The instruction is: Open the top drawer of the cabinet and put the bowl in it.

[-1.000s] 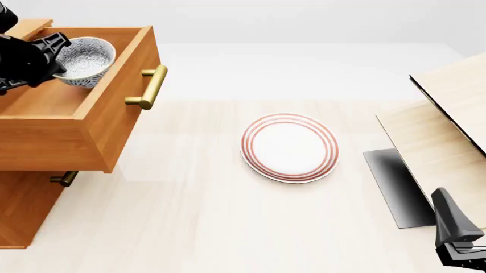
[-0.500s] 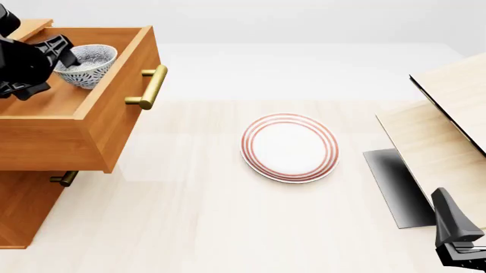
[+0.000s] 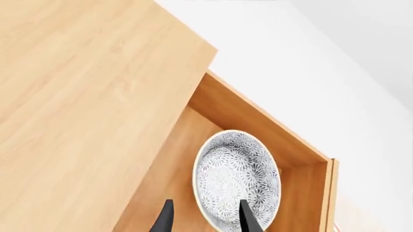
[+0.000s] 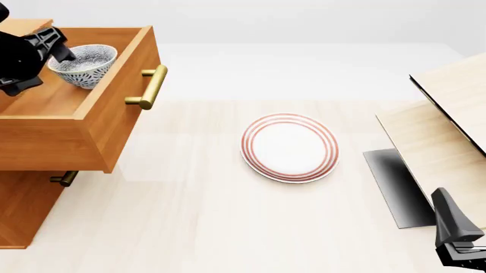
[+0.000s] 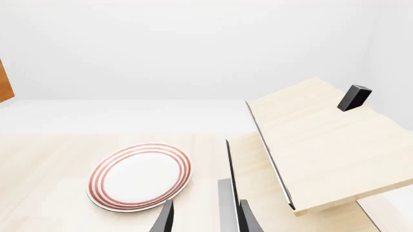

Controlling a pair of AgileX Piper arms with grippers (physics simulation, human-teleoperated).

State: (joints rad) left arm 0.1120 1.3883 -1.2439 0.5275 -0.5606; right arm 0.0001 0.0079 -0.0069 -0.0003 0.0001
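Observation:
The cabinet (image 4: 23, 210) stands at the left edge with its top drawer (image 4: 114, 122) pulled out, brass handle (image 4: 149, 87) facing right. The speckled bowl (image 4: 85, 65) sits upright inside the drawer near its far end, and shows in the left wrist view as bowl (image 3: 235, 179) on the drawer floor (image 3: 171, 169). My left gripper (image 4: 61, 50) hovers just left of the bowl, open; in its wrist view the left gripper (image 3: 206, 222) straddles the bowl's near rim without closing on it. My right gripper (image 5: 206, 221) is open and holds nothing, low at the front right (image 4: 449, 213).
A white plate with red rings (image 4: 289, 147) lies mid-table. A pale wooden structure (image 4: 448, 131) with a dark grey slab (image 4: 391, 182) beside it fills the right side. A lower drawer handle (image 4: 65, 178) pokes out under the open drawer.
The bowl went from tilted in my left gripper to resting upright in the drawer. The left gripper let go and drew back up and left. The right arm stayed still.

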